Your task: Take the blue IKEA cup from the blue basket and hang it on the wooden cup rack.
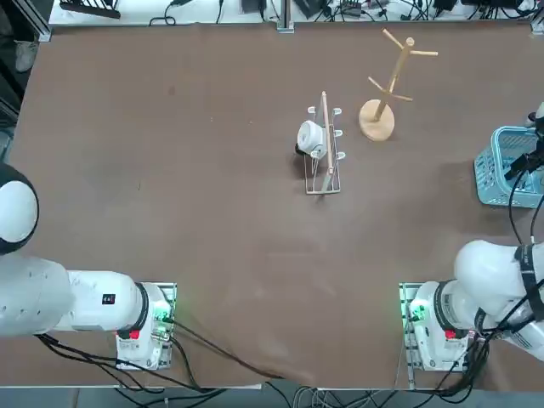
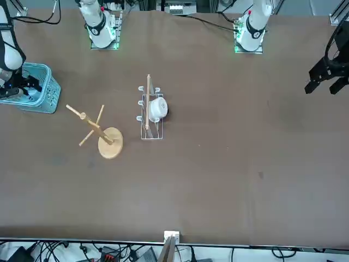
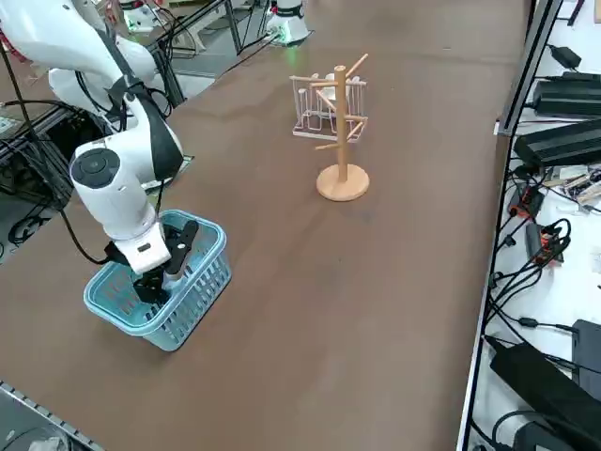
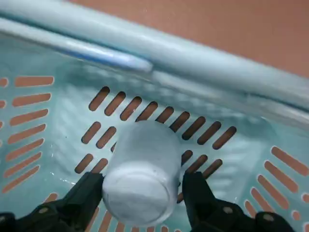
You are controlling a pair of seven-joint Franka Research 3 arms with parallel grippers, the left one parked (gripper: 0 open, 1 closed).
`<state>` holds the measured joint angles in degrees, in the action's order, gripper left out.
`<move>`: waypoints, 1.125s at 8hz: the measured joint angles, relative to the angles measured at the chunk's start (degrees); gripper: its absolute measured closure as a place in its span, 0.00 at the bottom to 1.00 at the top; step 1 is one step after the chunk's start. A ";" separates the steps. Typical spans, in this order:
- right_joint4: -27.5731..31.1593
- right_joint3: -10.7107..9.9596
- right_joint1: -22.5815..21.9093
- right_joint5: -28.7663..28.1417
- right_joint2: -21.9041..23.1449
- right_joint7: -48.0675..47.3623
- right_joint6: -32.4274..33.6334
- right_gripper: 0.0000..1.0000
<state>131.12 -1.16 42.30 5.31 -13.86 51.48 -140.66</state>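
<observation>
Your right gripper (image 4: 143, 181): one, two-fingered, dark, lowered into the basket at the right side of the table, its fingers spread wide, one on each side of the cup. Blue IKEA cup (image 4: 145, 166): one, small, pale, plain and slightly tapering, inside the basket and between your fingertips, its round closed end turned towards the wrist camera; whether either finger touches it, you cannot tell. Blue basket (image 3: 188, 310): one, light blue plastic, rectangular, slotted at sides and floor, with a rounded rim, set on the brown table (image 1: 212, 221). Your right arm (image 3: 127, 183): white with black joints, reaching from its base over the basket's rim. Wooden cup rack (image 3: 342, 136): one, pale natural wood, round disc base flat on the table, pole upright, slanted pegs branching off it; it stands well apart from the basket, to its left and farther from your bases. Wire rack (image 1: 333, 182): one, white, with a wooden bar along it and small white-tipped prongs, standing near the wooden cup rack, on its left. White mug (image 1: 311, 138): one, at the left side of the wire rack, tipped sideways. White bench (image 1: 195, 13): beyond the table's far edge, carrying black cables and dark devices. Person's shoe (image 1: 25, 56): one, pale, on the floor off the table's far left corner.
</observation>
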 joint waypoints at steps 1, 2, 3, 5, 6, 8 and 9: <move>0.01 0.00 0.03 0.00 0.00 0.08 0.00 0.00; 0.01 0.04 0.04 0.00 0.01 0.13 0.00 0.00; 0.01 0.12 0.04 0.00 0.02 0.15 0.00 0.00; 0.01 0.18 0.04 0.00 0.02 0.17 0.00 0.00; 0.01 0.19 0.04 0.00 0.02 0.21 0.00 0.04; 0.00 0.32 0.04 0.00 0.09 0.26 0.00 0.16; 0.00 0.35 0.04 0.00 0.18 0.28 0.02 0.16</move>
<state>131.13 -0.81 42.34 5.32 -13.68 51.75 -140.64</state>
